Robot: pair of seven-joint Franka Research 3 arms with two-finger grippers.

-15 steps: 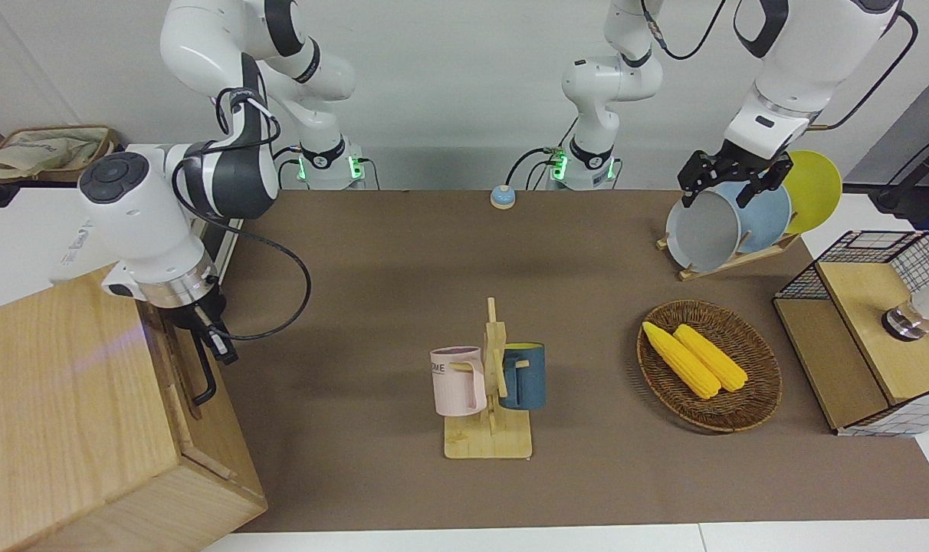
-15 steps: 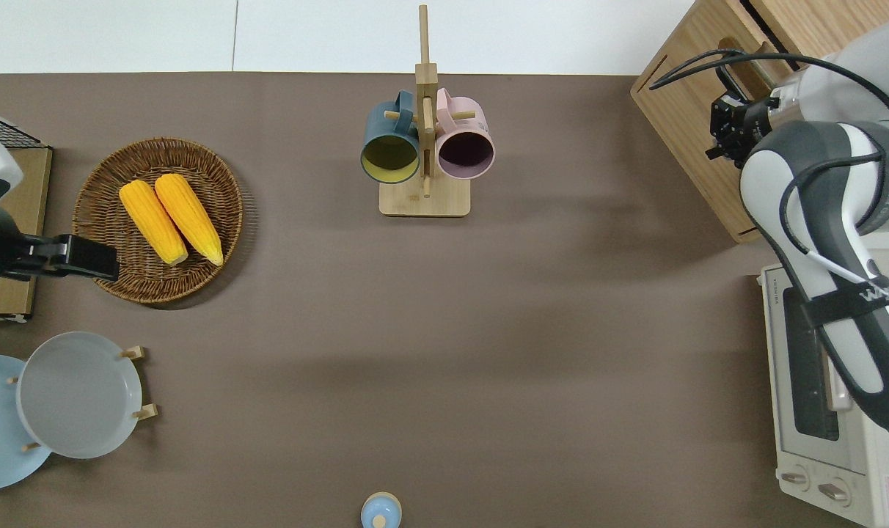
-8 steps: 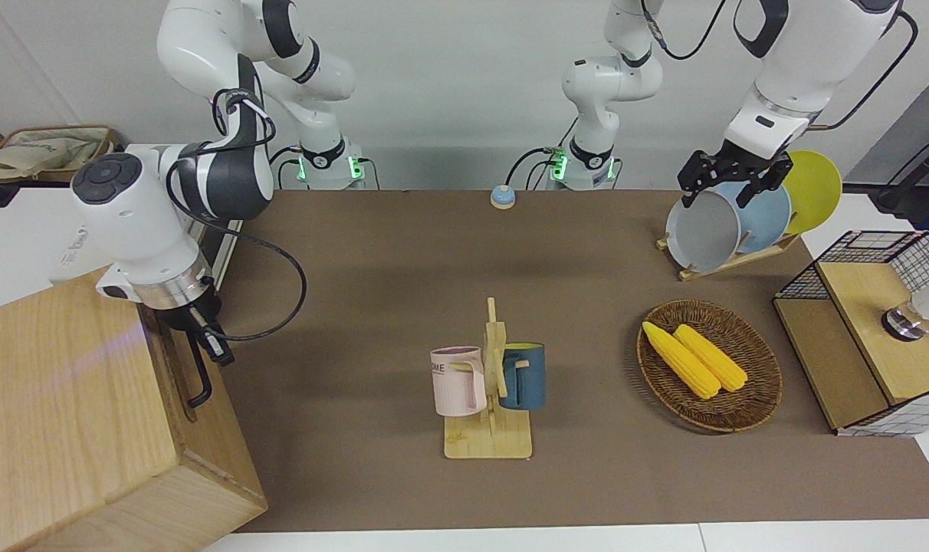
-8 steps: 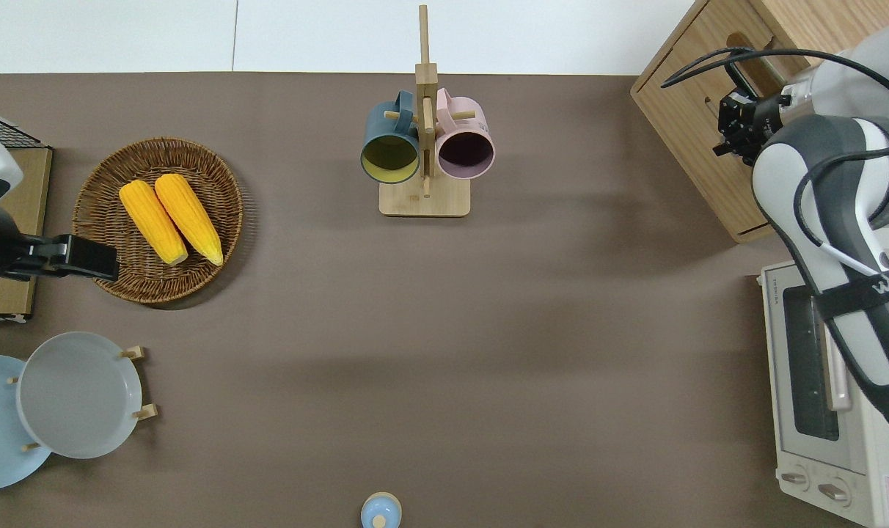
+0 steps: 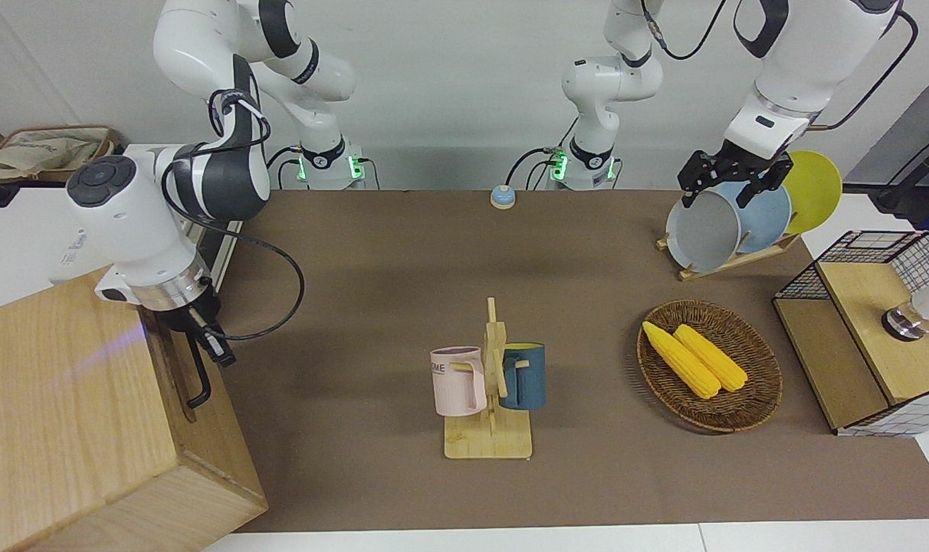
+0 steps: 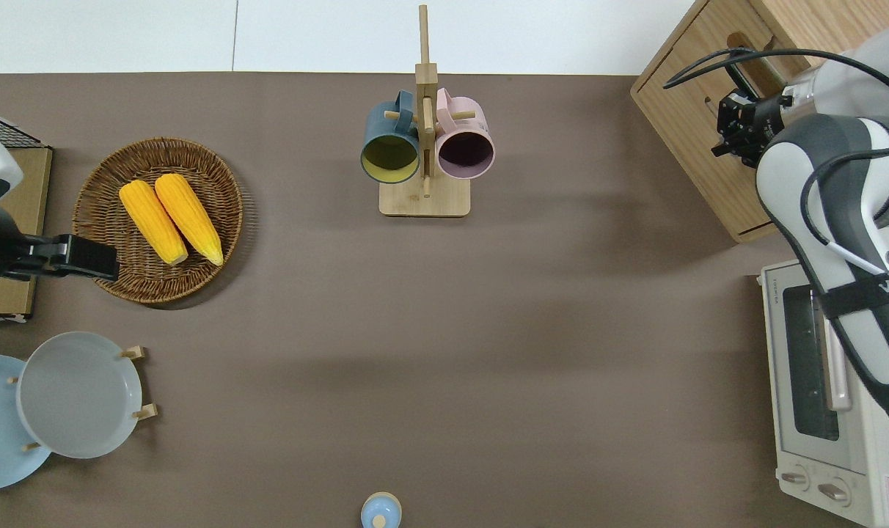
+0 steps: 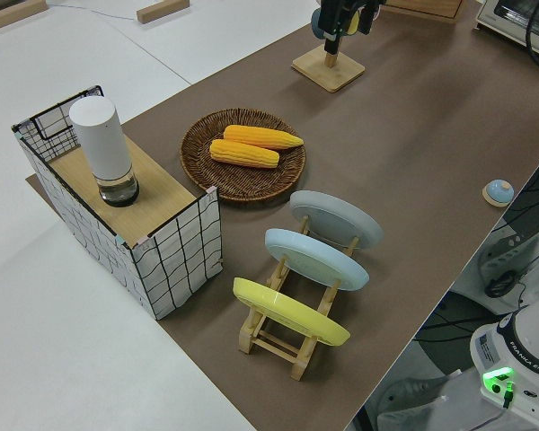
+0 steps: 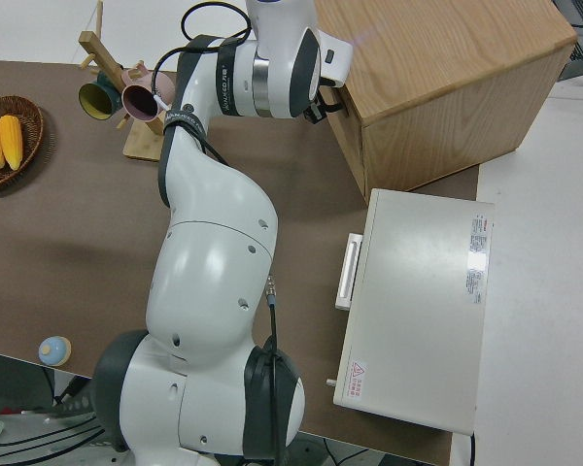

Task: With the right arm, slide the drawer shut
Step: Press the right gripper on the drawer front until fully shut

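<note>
The big light-wood box (image 5: 66,399) stands at the right arm's end of the table. Its drawer (image 5: 175,360) sits pushed in, its front about level with the box face. The black loop handle (image 5: 201,377) sticks out from the drawer front. My right gripper (image 5: 210,341) is against the drawer front, right at the top of the handle. It also shows in the overhead view (image 6: 734,128) and the right side view (image 8: 321,102), pressed to the box (image 8: 437,87). The left arm is parked with its gripper (image 5: 721,184) open and empty.
A wooden mug rack (image 5: 489,391) with a pink and a blue mug stands mid-table. A wicker basket (image 5: 708,364) holds two corn cobs. A plate rack (image 5: 729,222), a wire-mesh box (image 5: 871,330), a toaster oven (image 6: 833,396) and a blue bell (image 5: 503,198) are also here.
The right gripper has pushed toward the big box. The drawer, which stuck out earlier, has slid in until about flush. The left arm has not moved.
</note>
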